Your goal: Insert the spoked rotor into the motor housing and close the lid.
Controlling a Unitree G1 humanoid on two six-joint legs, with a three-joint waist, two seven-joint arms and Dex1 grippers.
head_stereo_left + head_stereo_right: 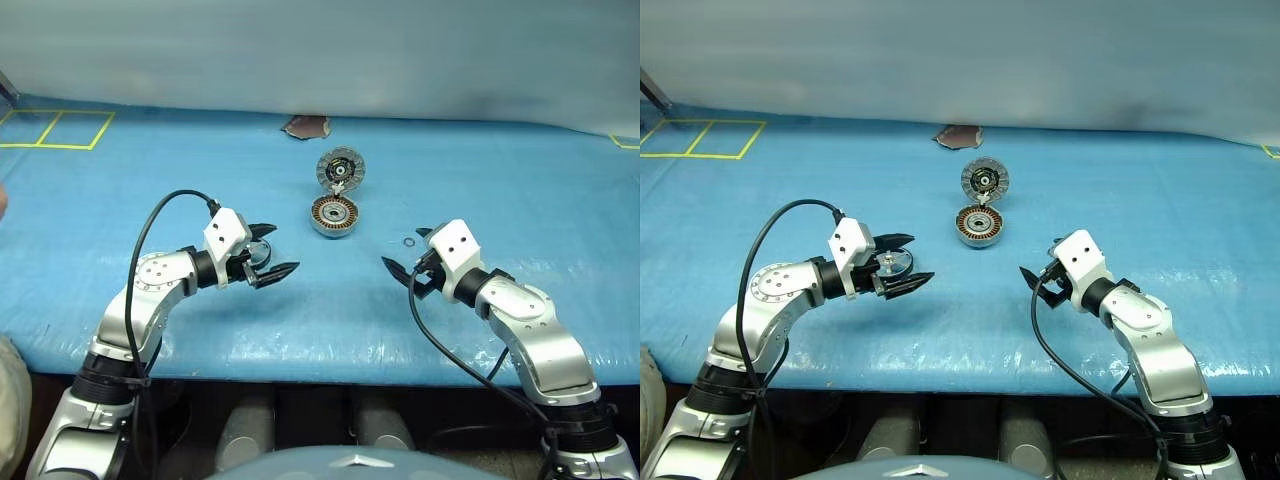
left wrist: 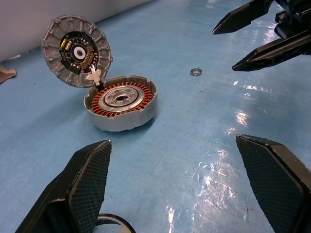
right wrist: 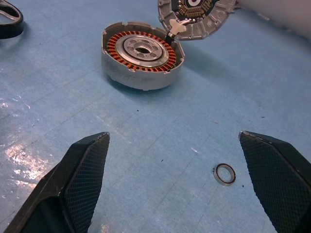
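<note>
Hovering over the blue counter [image 1: 520, 190], left gripper [image 1: 272, 252] has its fingers spread wide, empty, with the spoked rotor [image 1: 892, 263] lying flat just below them. Motor housing [image 1: 334, 215] sits mid-counter, copper windings showing, lid [image 1: 341, 168] hinged up at its far rim. Small washer ring [image 1: 408, 242] lies near the right gripper [image 1: 405, 254], fingers apart, holding nothing.

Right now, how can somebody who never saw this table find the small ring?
On the blue table, find the open motor housing with copper windings. The small ring lies flat beside it, toward the right gripper. It is tiny, thin and empty inside, without spokes.
</note>
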